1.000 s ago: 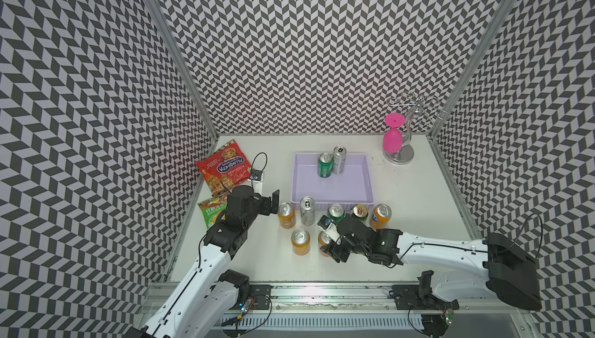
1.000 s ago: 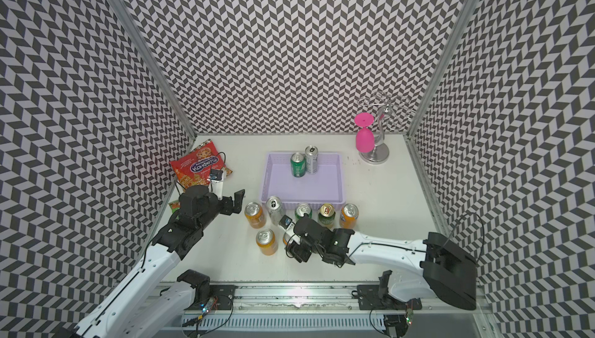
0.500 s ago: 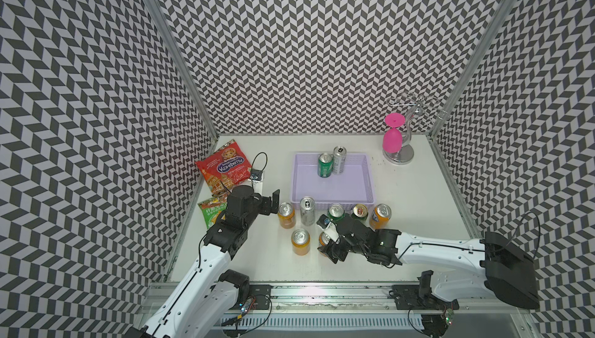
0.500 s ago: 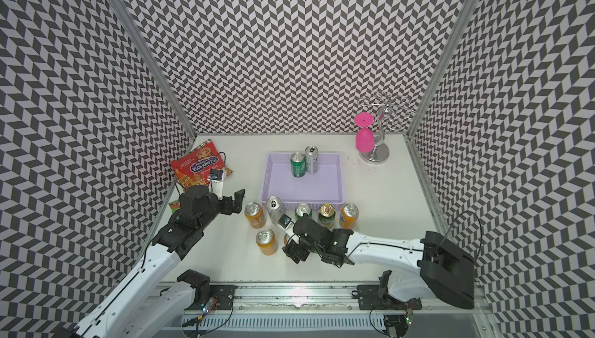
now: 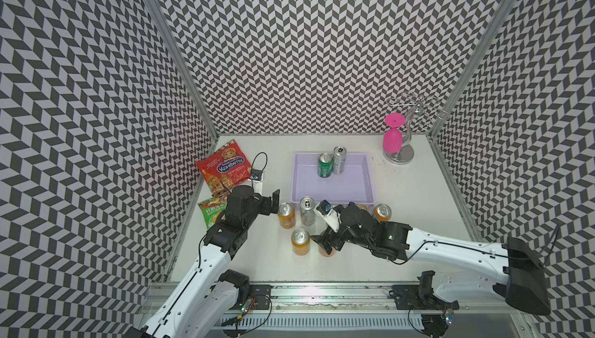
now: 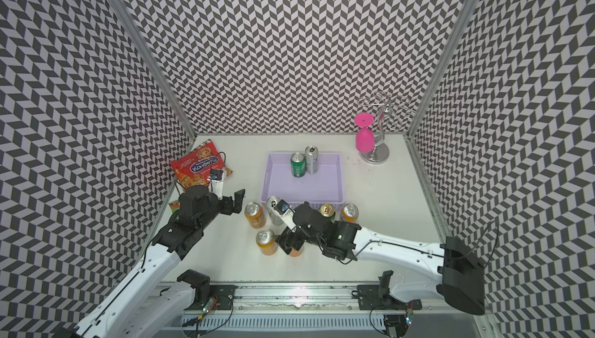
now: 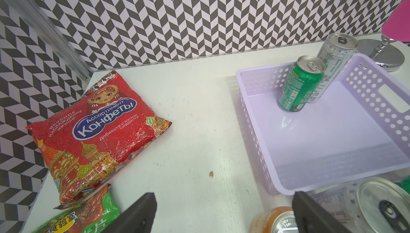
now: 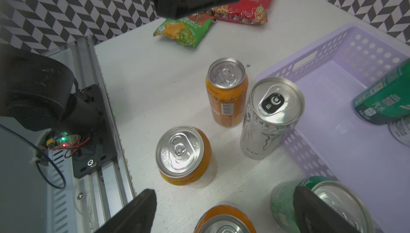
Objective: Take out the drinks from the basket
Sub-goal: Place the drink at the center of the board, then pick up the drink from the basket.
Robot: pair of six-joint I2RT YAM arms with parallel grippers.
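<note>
Step in hand: between cans. Seven of the small aluminium drink cans stand on the white desk [image 5: 418, 198] in front of the lavender perforated plastic basket [image 5: 294, 175]. Two are left inside, against its far wall: a green can [image 5: 325, 165] and a silver-white can [image 5: 338, 160], touching each other.

Right tool [image 8: 224, 214]: released, jaws spread wide above an upright orange can [image 5: 327, 252] on the desk, pads clear of it. A second green can [image 8: 286, 200] stands below, near one finger. Left tool [image 5: 272, 206]: also spread wide, empty, just beside another orange can [image 5: 286, 215].

Judged next: the right arm should keep lifting so it doesn't clip its neighbours. Then one arm reaches over the near wall for the remaining pair. As they touch, the jaws need to come in from the free sides of one can to avoid toppling its mate.

Writing:
- The red foil snack bag [image 7: 95, 127] reads "Ассортимент Конфеты", with "Добавьте в жизнь сладости" below.
- The green snack bag [image 8: 184, 30] carries Chinese characters, partly cut off.
- The green can in the basket shows "汽水" in the right wrist view.
- The tall silver can [image 8: 266, 118] bears a clawed M mark; its wording is unreadable.
- The silver-white can has a printed table, too small to read.
</note>
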